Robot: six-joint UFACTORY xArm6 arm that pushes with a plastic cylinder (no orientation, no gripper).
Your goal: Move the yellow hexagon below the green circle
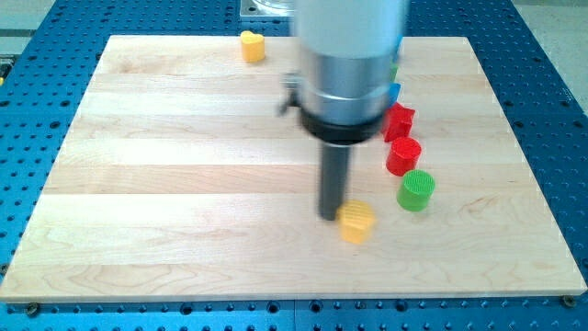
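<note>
The yellow hexagon point(356, 222) lies on the wooden board, below and to the left of the green circle point(416, 189). My tip point(331, 216) moves low over the board just left of the yellow hexagon, touching or nearly touching its left side. The green circle stands about one block width away from the hexagon, up and to the right.
A red circle point(403, 155) and a red star-like block point(399, 120) stand above the green circle. A blue block point(394, 93) and a green block point(394, 71) peek out beside the arm. A yellow heart-like block point(253, 45) sits at the board's top edge.
</note>
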